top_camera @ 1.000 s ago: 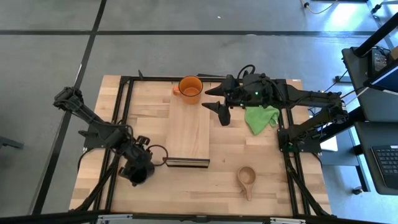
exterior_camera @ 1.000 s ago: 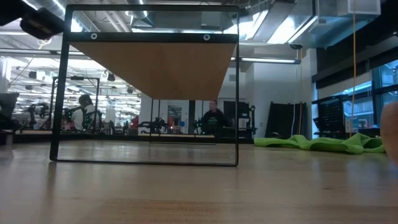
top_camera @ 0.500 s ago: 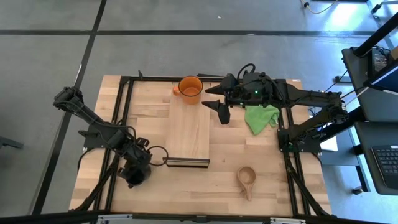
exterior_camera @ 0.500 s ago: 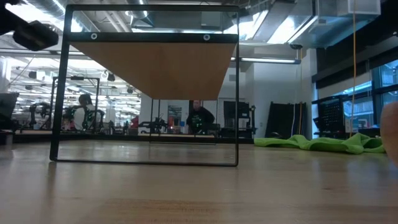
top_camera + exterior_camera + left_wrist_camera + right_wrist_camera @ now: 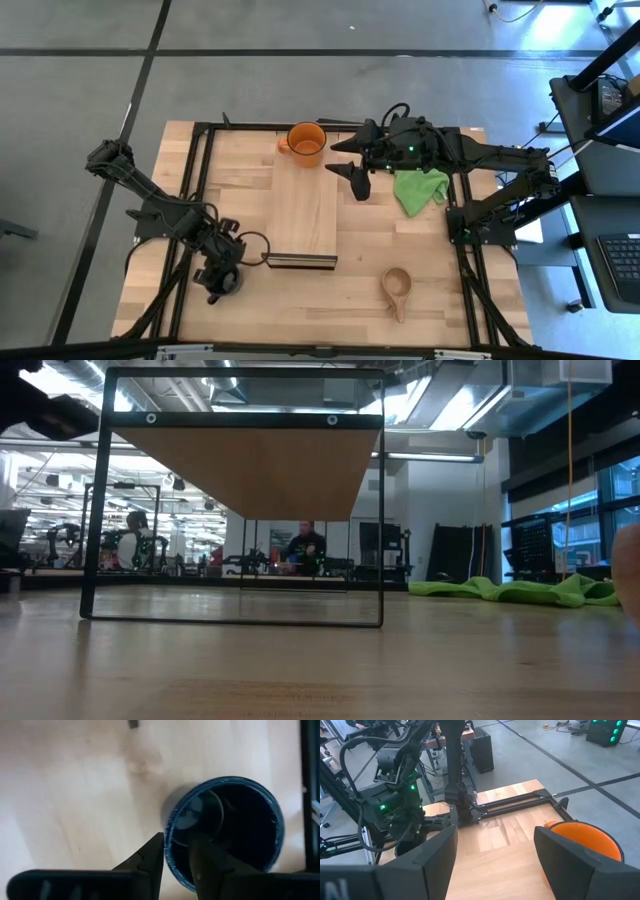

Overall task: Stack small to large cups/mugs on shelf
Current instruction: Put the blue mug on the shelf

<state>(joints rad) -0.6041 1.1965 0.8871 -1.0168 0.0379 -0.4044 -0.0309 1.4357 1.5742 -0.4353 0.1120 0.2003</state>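
Note:
The dark navy mug (image 5: 225, 827) stands on the table at my left gripper (image 5: 221, 279), which is opening left of the shelf's near end. The orange mug (image 5: 305, 143) stands upright on the far end of the light-wood shelf (image 5: 303, 215); it also shows in the right wrist view (image 5: 585, 840). My right gripper (image 5: 347, 163) is open and empty, just right of the orange mug above the shelf's right edge. The shallow wooden cup (image 5: 396, 286) rests on the table at the near right. My left gripper is opening over the navy mug's wall at the rim (image 5: 168, 837), one finger (image 5: 150, 857) outside and one finger (image 5: 202, 862) inside. The fingers come from above, pointing down. The mug stays upright with its opening up; it does not show in the low view.
A green cloth (image 5: 420, 189) lies right of the shelf, under my right arm. The shelf's black frame (image 5: 240, 500) stands raised on the table. People move in the room beyond the table (image 5: 300, 550). Bare table lies between the shelf's near end and the wooden cup.
My left gripper has started to open at the navy mug and has moved down a little. My right gripper has kept still.

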